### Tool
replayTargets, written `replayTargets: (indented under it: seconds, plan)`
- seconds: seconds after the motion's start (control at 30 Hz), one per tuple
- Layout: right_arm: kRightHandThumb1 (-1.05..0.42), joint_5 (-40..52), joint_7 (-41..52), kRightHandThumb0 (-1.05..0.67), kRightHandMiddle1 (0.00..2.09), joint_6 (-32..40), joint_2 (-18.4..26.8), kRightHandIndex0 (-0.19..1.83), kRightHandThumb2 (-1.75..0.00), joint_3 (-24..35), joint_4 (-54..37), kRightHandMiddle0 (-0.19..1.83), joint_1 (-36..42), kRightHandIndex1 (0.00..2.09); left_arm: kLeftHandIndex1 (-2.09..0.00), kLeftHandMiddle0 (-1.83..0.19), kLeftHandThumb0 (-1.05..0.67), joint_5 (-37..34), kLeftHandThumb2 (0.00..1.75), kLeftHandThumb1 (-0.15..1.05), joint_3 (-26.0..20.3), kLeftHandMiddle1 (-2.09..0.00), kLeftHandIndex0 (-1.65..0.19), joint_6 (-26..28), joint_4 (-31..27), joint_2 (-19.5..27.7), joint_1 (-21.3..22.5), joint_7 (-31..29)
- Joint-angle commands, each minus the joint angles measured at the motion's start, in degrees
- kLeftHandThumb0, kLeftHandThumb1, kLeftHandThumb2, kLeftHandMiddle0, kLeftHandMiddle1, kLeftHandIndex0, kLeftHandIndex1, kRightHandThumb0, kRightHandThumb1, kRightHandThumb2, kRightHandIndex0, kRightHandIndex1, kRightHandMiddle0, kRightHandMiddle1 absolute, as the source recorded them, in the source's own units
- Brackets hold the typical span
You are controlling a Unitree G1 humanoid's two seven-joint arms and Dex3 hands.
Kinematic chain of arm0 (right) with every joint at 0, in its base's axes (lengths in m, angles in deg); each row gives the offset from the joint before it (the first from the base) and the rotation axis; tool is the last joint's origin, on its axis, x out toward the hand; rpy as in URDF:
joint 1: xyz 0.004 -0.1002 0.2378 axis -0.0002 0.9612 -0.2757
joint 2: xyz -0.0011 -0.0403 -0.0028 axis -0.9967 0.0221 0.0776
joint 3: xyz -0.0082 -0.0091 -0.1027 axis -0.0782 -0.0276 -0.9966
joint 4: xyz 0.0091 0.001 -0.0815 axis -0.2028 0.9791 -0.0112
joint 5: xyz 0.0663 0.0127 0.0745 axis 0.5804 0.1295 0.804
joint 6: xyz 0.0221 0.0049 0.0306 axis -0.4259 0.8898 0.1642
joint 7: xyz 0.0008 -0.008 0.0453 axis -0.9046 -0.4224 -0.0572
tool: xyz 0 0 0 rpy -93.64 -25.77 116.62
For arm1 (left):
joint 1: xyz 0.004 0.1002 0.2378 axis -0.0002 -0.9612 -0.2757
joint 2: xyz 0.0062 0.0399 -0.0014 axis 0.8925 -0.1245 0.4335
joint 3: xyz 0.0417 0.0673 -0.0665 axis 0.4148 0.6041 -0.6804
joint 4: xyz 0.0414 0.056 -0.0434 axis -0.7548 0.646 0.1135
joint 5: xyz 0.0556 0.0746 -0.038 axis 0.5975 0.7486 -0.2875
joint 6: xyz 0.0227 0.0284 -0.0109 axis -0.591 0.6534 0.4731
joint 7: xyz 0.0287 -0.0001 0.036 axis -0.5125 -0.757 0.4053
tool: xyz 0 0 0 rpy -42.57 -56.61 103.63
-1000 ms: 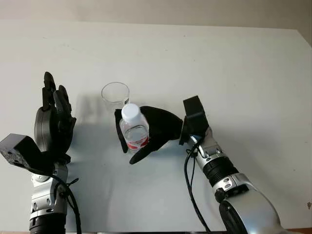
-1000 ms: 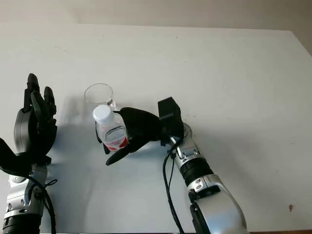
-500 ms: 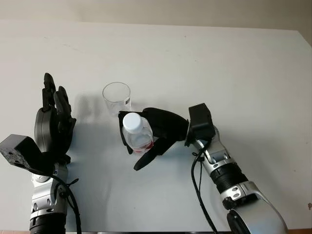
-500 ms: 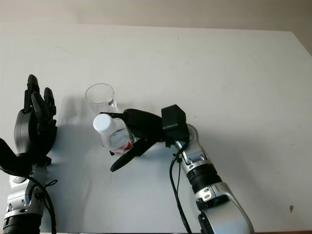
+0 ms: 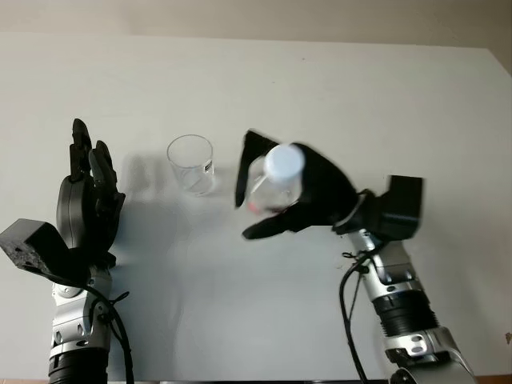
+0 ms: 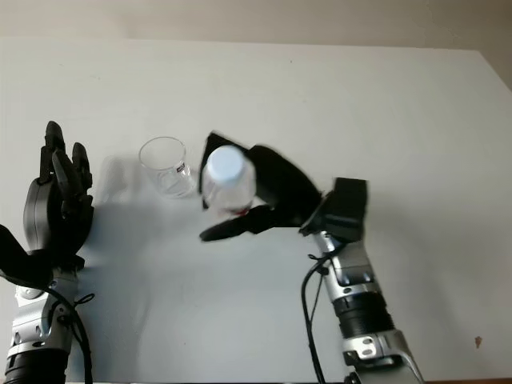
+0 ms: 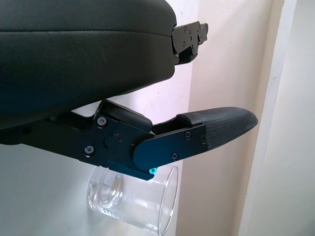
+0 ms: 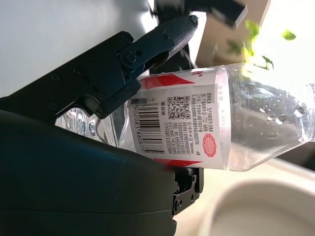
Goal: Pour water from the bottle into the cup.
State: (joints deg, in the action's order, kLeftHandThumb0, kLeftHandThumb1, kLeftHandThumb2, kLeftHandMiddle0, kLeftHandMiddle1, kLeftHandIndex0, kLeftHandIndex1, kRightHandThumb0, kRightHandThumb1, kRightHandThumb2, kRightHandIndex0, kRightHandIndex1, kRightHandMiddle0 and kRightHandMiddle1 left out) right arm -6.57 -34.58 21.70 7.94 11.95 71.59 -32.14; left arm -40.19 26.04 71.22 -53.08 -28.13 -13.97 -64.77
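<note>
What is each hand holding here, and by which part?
The right hand holds the bottle by its labelled middle, cap on. The left hand, beside the cup, holds nothing.

Even, bright light over white table [image 5: 384, 96]; soft shadows fall beside black left robot hand [image 5: 86, 204] and clear plastic cup [image 5: 190, 164]. Black right robot hand [image 5: 300, 196] and clear white-capped bottle with red label [image 5: 272, 182] smeared by motion blur. In right wrist view, strong glare washes out area behind bottle; background there out of focus.
</note>
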Motion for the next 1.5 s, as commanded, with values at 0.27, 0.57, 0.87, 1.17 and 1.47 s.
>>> replayTargets:
  seconds: [0.27, 0.57, 0.87, 1.17, 1.47]
  plan:
    - [-1.03, -5.0, -11.1, -0.08, 2.09, -5.8, 1.9, 1.80, -0.26, 3.2, 11.4, 1.83, -10.8, 2.09, -0.01, 0.18, -0.79, -0.2, 0.69, 1.05, -0.2, -0.05, 0.19, -0.4, -0.2, 0.4, 0.3, -0.3]
    - [-0.95, -19.9, -29.0, -0.03, 2.09, -8.7, 2.8, 1.31, -0.40, -0.3, 34.7, 1.34, -26.7, 2.09, -0.01, 0.18, -0.78, -0.5, 0.68, 1.05, -0.5, -0.05, 0.19, -0.9, 0.4, 0.2, 0.1, -0.9]
    - [-1.03, -28.7, -43.6, -0.06, 2.09, -3.2, 1.0, 1.08, -0.22, -5.6, 50.8, 1.13, -38.7, 2.09, -0.03, 0.17, -0.78, -0.8, 0.66, 1.05, -0.6, -0.05, 0.19, -1.7, 1.1, -0.3, 0.1, -0.9]
    - [-1.01, -35.9, -52.1, -0.10, 2.09, -1.0, 0.0, 1.08, -0.19, -11.8, 58.0, 1.07, -44.6, 2.09, -0.02, 0.18, -0.78, -0.5, 0.68, 1.05, -0.3, -0.05, 0.19, -1.6, 0.9, -0.6, -0.1, -0.1]
    - [-0.99, -44.4, -59.7, -0.15, 2.09, -0.5, 0.7, 1.13, -0.22, -19.2, 59.8, 0.93, -47.1, 2.09, -0.02, 0.18, -0.80, -0.1, 0.68, 1.05, 0.0, -0.05, 0.19, -1.9, 1.0, -0.7, -0.3, 0.1]
